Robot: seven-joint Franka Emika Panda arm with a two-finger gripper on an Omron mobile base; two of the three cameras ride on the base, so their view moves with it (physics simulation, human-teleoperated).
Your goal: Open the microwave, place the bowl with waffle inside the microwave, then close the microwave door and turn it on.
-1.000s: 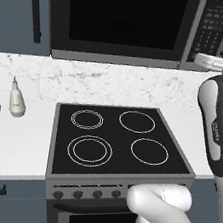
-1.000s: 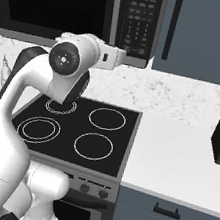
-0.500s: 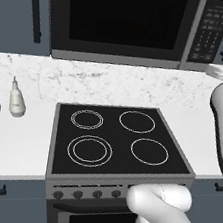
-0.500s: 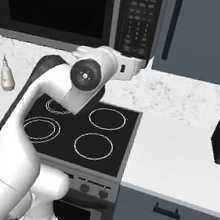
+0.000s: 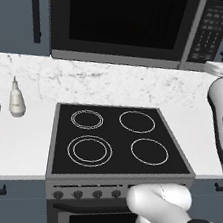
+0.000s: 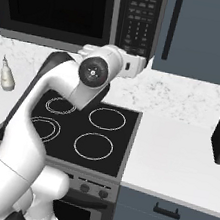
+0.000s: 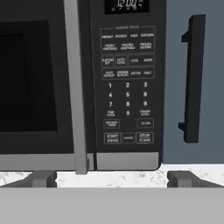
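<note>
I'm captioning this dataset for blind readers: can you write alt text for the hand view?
A large black microwave with silver-grey trim fills the frame close up, its wide dark-glass door shut at left and its dark button keypad at centre. The open two-finger gripper points at it in front of a white marbled backsplash, beside a blue-grey cabinet with a dark vertical handle.

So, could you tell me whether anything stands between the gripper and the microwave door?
Nothing visible does. In the hand view the open gripper faces the microwave head-on, its fingertips high above the counter, near the height of the microwave's lower edge, with open space up to the closed microwave door and keypad.
</note>
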